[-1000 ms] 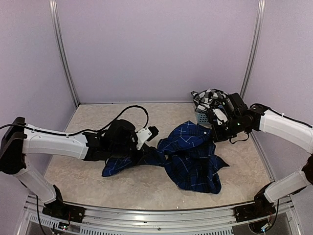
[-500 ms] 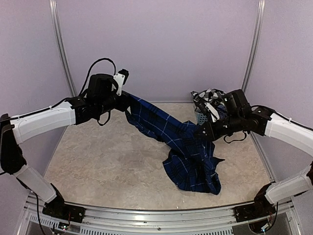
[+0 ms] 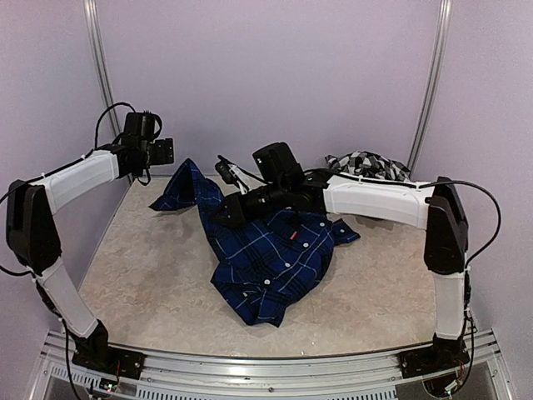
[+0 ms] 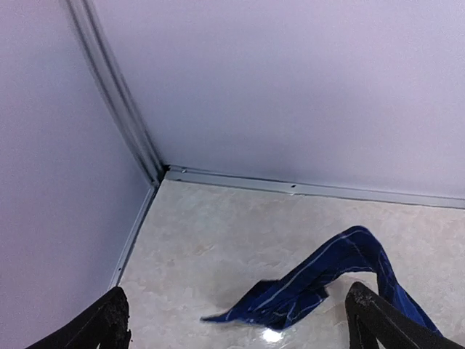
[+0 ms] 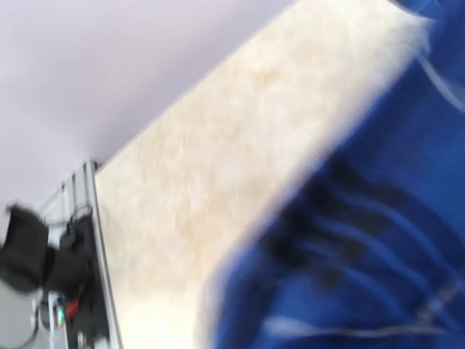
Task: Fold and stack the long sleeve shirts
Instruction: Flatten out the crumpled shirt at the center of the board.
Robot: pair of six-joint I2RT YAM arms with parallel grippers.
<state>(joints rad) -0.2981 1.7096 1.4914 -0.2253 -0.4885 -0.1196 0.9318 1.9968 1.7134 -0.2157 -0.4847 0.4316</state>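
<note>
Navy shirt (image 3: 266, 250) has dropped free, lying below left end effector (image 3: 164, 152).

A robot test booth (lab-like): plain lilac walls (image 3: 266, 83), aluminium corner rails (image 3: 430, 83), marbled tabletop (image 3: 150, 267).

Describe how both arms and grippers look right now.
The left arm and right arm match: white shell links, black joints. The left gripper and right gripper are mostly black. A thin black cable loops off each arm.
</note>
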